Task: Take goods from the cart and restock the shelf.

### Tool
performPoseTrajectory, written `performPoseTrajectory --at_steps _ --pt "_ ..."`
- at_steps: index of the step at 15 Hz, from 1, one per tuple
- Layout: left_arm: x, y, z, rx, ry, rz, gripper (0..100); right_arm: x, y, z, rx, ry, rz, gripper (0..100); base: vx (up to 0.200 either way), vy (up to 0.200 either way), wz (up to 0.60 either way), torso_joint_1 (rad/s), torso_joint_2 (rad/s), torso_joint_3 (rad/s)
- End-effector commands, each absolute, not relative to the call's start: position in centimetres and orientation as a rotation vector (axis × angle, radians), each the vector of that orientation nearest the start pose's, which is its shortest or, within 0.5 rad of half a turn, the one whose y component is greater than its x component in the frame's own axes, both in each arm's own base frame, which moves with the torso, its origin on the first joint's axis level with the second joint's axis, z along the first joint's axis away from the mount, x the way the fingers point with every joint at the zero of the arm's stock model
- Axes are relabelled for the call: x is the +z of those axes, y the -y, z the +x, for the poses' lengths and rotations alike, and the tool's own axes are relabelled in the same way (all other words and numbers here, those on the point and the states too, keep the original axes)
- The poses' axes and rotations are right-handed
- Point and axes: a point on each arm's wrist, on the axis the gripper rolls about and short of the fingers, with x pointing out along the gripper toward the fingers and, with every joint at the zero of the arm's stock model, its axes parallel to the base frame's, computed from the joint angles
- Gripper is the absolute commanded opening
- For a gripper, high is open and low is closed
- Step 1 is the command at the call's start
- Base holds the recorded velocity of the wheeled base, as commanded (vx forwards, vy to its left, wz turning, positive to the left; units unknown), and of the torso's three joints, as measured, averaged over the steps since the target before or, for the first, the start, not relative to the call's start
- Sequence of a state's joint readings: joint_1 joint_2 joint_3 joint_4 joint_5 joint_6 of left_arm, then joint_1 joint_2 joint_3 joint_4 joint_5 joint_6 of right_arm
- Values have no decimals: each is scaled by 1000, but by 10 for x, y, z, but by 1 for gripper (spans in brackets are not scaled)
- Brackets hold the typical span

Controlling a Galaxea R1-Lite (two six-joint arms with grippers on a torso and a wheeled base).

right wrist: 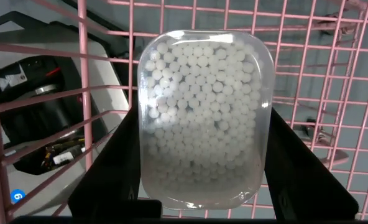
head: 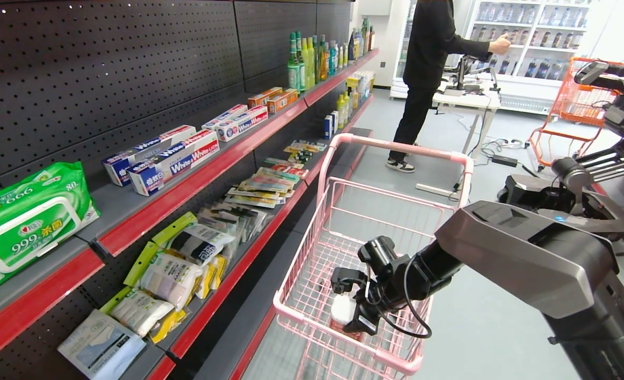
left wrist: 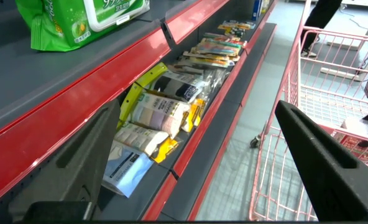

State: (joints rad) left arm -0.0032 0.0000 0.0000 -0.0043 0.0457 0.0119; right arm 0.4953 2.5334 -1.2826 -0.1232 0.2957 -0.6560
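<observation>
A pink wire cart (head: 396, 149) stands in the aisle beside the red-edged shelf (head: 195, 182). My right gripper (head: 351, 311) is inside the cart's near end, shut on a clear tub of small white beads (head: 342, 310). In the right wrist view the tub (right wrist: 202, 118) sits between the two dark fingers (right wrist: 112, 168) with the cart mesh behind it. My left gripper (left wrist: 196, 112) hangs open with nothing in it between the shelf and the cart, facing the lower shelf's packets (left wrist: 156, 121).
A green wet-wipe pack (head: 24, 221), toothpaste boxes (head: 177, 155) and bottles (head: 312, 58) line the upper shelf. Flat packets (head: 169, 274) fill the lower one. An orange cart (head: 575, 100) stands far right. Grey floor lies open right of the pink cart.
</observation>
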Motion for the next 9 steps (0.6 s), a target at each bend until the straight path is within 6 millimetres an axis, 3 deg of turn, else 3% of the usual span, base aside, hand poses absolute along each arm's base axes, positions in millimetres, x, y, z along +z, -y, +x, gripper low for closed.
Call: performPoseTrajectory --at_steps 1,3,9 --pt "76 -1 -23 43 1 12 100 -63 -201 362 1048 -896 -649 0 0 0 0 0 0 0" --pt "76 -1 -23 43 1 12 100 -54 -193 361 1015 -902 -634 0 0 0 0 0 0 0" --pt "76 -1 -23 41 1 12 100 4 -170 375 892 -810 -552 0 0 0 0 0 0 0"
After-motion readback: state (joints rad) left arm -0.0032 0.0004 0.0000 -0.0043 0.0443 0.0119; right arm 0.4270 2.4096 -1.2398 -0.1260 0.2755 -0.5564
